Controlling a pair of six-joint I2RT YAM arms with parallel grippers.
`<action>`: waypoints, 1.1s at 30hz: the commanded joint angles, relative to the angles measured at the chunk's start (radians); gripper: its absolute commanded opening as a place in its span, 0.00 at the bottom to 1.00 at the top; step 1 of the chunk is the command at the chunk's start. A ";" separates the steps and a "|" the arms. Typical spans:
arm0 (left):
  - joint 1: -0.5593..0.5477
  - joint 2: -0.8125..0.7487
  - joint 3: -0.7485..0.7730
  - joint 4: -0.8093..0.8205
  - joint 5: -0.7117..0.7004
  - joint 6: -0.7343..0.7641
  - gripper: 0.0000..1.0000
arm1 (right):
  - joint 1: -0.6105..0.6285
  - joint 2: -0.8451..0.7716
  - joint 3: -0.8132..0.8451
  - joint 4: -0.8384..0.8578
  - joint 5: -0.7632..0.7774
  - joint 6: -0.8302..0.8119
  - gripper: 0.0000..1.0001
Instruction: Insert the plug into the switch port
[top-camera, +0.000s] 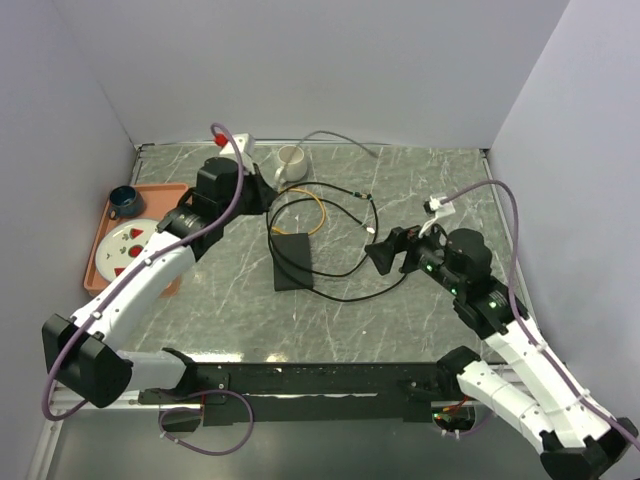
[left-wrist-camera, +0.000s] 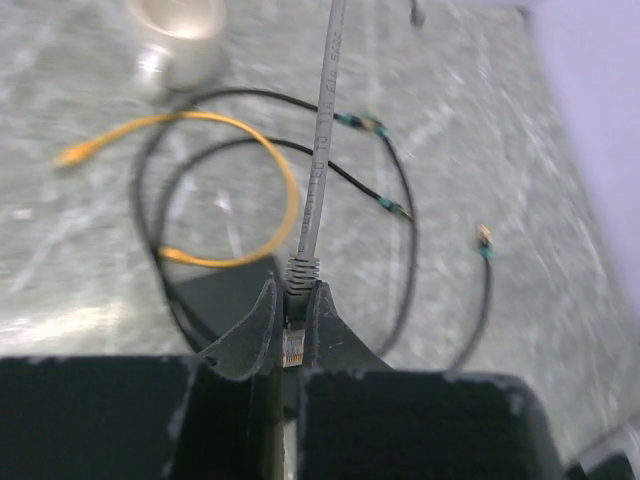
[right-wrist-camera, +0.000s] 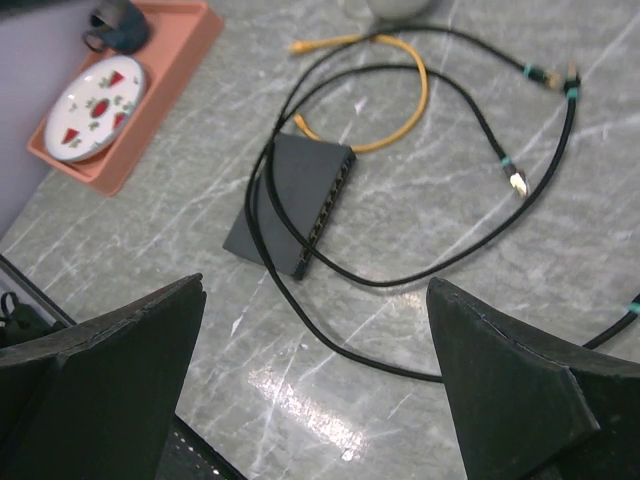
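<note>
Grey marble bench (top-camera: 420, 190), top view: carries flat matte-black rectangular box (top-camera: 292, 261).
Left wrist: left end effector (left-wrist-camera: 292, 300) clamped on clear plug (left-wrist-camera: 293, 345), short of box.
Right wrist: right end effector (right-wrist-camera: 315, 285) apart; box-edge switch port (right-wrist-camera: 325, 215) unfilled.
Progress: plug gripped, not inserted.

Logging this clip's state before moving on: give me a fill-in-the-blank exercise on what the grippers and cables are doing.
The left gripper is shut on the plug of the ____ cable. The right gripper hangs ____, holding nothing. A ____ cable lies across the switch. The plate sits in the ____ tray.
Missing: grey; open; black; orange.
</note>
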 joint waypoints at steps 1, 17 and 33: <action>-0.046 -0.030 0.000 0.035 0.197 0.016 0.01 | 0.006 -0.078 0.090 -0.002 -0.030 -0.066 1.00; -0.077 -0.090 -0.167 -0.032 0.788 0.085 0.01 | 0.011 0.010 0.131 0.174 -0.415 -0.146 1.00; -0.128 0.090 -0.041 -0.135 0.874 0.184 0.01 | 0.118 0.316 0.113 0.258 -0.488 -0.284 1.00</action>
